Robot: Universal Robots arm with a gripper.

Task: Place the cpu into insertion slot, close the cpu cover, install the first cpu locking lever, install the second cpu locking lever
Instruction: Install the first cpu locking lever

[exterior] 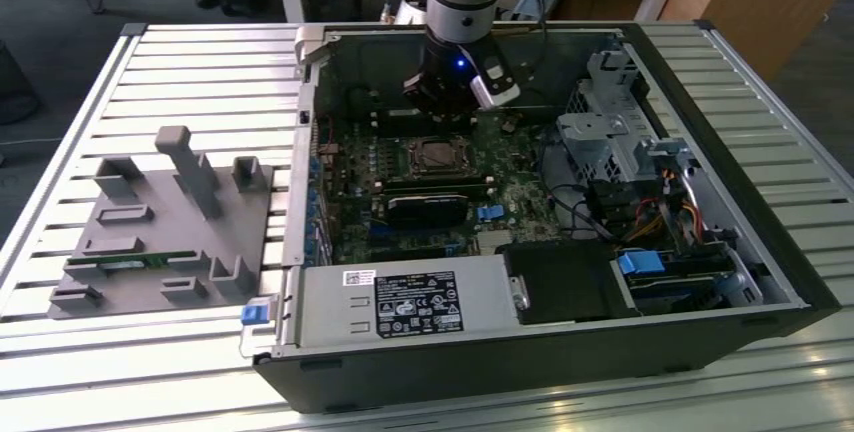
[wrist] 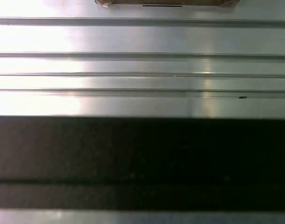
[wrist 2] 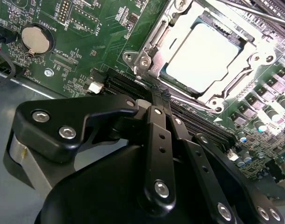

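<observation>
The cpu (wrist 2: pixel 205 51) lies flat in the insertion slot (exterior: pixel 434 156), its silver face bright in the second wrist view. The cpu cover (wrist 2: pixel 247 58) is a silver frame lying down around the chip, whose face shows through the cover's window. My gripper (wrist 2: pixel 157 93) is shut with nothing between its black fingers; their tips hang just off the socket's near corner, by a screw post (wrist 2: pixel 143 61). In the exterior view the gripper (exterior: pixel 447 112) hovers low over the motherboard, just behind the socket. I cannot tell how the locking levers stand.
The open computer case (exterior: pixel 747 337) rests on a slatted aluminium table (exterior: pixel 200 52). A grey fixture (exterior: pixel 167 222) stands at the exterior view's left. Long black slots (wrist 2: pixel 203 128) and a coin battery (wrist 2: pixel 35 38) lie near the fingers. A drive cage (exterior: pixel 607 137) flanks the socket.
</observation>
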